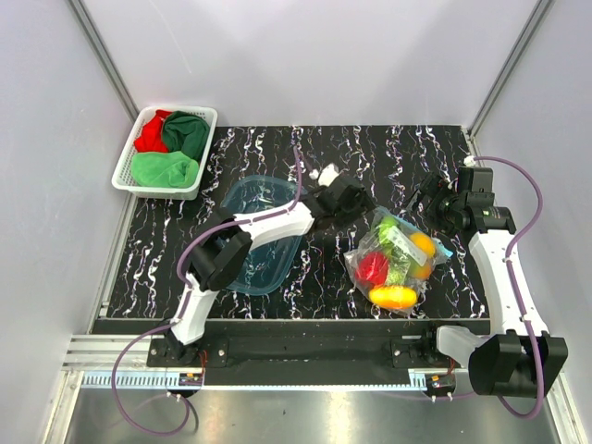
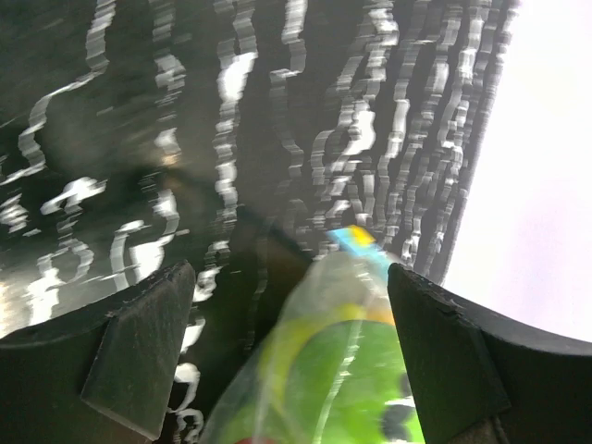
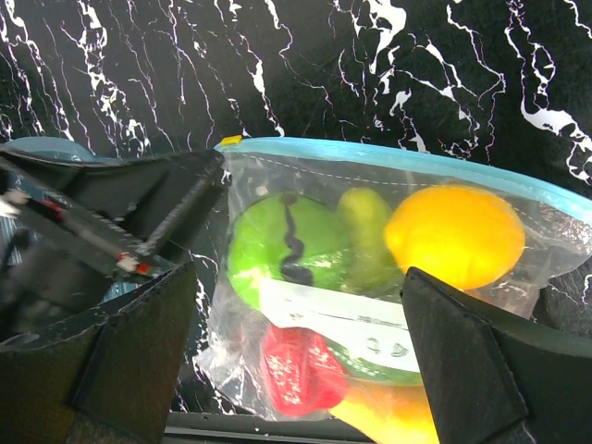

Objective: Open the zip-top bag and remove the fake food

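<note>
The clear zip-top bag (image 1: 396,261) lies on the black marbled table right of centre, its teal zip strip (image 3: 388,154) along the far edge. Inside is the fake food: a red piece (image 1: 373,267), green pieces (image 1: 392,238), an orange fruit (image 1: 422,244) and a yellow-orange one (image 1: 392,297). My left gripper (image 1: 356,205) is open just left of the bag's far corner; in the left wrist view the bag (image 2: 314,370) sits between its fingers. My right gripper (image 1: 427,202) is open above the bag's far right end; the right wrist view shows the bag (image 3: 305,305) below and between its fingers.
A rigid translucent blue tub (image 1: 261,233) lies left of the bag under the left arm. A white basket (image 1: 166,152) with red and green cloths stands at the far left. White walls enclose the table on three sides.
</note>
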Controlling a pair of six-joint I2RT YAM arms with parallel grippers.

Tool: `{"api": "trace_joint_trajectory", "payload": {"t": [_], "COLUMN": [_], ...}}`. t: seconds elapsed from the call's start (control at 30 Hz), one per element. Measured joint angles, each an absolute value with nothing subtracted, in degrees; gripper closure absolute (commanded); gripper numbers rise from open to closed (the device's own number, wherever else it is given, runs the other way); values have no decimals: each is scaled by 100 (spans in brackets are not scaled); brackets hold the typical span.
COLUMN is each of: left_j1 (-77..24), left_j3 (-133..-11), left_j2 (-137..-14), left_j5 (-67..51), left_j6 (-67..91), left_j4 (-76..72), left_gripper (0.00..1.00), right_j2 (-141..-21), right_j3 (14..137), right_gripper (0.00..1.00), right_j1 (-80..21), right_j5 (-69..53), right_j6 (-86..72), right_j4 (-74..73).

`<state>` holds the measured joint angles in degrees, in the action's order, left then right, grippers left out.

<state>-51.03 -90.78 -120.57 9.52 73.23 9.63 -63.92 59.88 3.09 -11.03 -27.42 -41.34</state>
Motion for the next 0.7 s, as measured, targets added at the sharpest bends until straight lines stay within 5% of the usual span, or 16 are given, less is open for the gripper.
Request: {"api": "trace_joint_trajectory", "payload": {"t": [0.7], "left_j1": [-5207], "left_j3": [-10044], "left_j2": [-13017], "left_j5": [397], "left_j6": [6875], "left_j4": [489], "left_gripper": [18], "right_j2": [-6458], "right_j3": [6038], "right_gripper": [0], "right_j1": [309], "right_j5": [-967], "right_j6": [-2703], "right_j4": [-4143]}}
